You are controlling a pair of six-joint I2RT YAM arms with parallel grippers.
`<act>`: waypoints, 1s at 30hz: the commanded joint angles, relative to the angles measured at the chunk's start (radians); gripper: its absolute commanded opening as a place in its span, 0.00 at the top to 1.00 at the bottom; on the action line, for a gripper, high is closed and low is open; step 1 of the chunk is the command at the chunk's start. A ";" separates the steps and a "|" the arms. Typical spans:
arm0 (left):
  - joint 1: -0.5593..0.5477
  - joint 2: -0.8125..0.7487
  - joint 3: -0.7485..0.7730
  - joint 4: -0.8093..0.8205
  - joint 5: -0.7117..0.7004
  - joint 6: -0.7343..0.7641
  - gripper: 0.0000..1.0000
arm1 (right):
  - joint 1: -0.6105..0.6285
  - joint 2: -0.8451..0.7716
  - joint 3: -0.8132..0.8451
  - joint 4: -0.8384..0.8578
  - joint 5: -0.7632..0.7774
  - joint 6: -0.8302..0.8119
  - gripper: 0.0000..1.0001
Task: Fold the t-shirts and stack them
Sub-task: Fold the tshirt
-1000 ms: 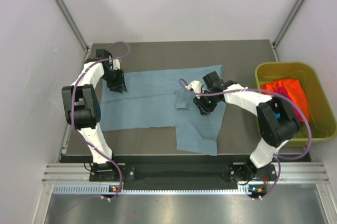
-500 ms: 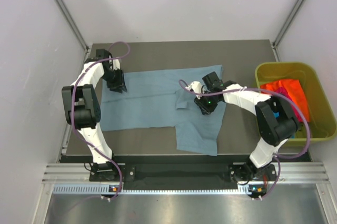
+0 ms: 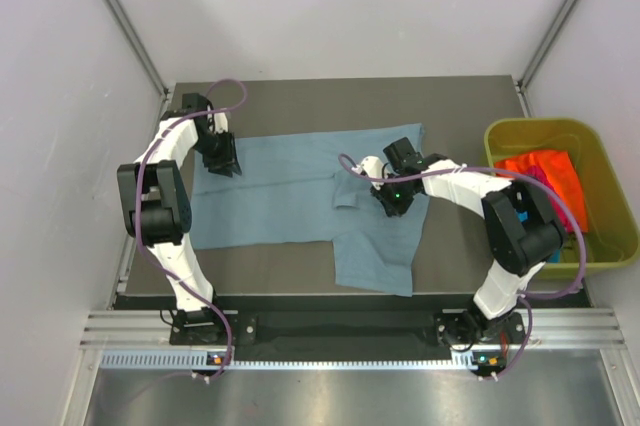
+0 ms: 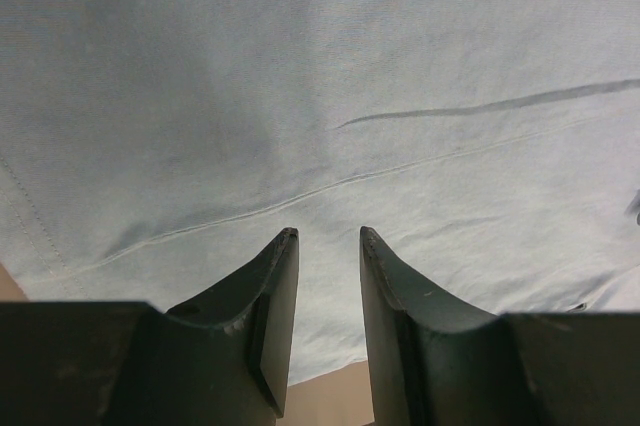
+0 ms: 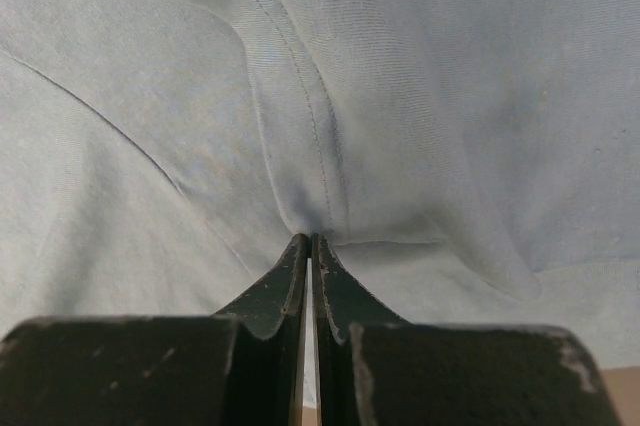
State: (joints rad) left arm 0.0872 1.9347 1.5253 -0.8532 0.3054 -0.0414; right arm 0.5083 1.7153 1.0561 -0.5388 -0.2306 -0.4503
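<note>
The large grey-blue t-shirt (image 3: 300, 196) lies spread on the dark table, one part hanging toward the near edge. My left gripper (image 3: 224, 164) is at its far-left corner, jaws open a little over the cloth's edge (image 4: 330, 236), with cloth and a strip of table showing between them. My right gripper (image 3: 388, 202) is low on the shirt's right-centre, shut on a pinched fold with a stitched hem (image 5: 310, 236). The orange t-shirt (image 3: 545, 178) and a bit of the magenta one (image 3: 541, 174) lie in the bin. A bit of the turquoise shirt shows there too.
A yellow-green bin (image 3: 600, 246) stands off the table's right edge. Grey walls close in left, right and behind. The table (image 3: 330, 101) has a bare strip beyond the shirt.
My right gripper has shifted very slightly to the left on the shirt. The left arm and the shirt look unchanged.
</note>
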 commanded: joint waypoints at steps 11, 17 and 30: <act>0.002 -0.045 -0.002 0.034 0.024 -0.017 0.64 | 0.038 -0.198 0.013 -0.073 0.034 -0.037 1.00; 0.002 -0.052 -0.007 0.036 0.024 -0.017 0.64 | 0.056 -0.226 -0.042 -0.085 0.020 -0.036 1.00; 0.002 -0.086 -0.014 0.031 0.006 -0.006 0.59 | 0.056 -0.281 -0.079 -0.119 0.019 -0.042 0.61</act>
State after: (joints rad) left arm 0.0872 1.9190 1.5120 -0.8452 0.3092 -0.0505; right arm 0.5491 1.4918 0.9794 -0.6479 -0.2031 -0.4843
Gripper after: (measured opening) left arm 0.396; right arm 0.311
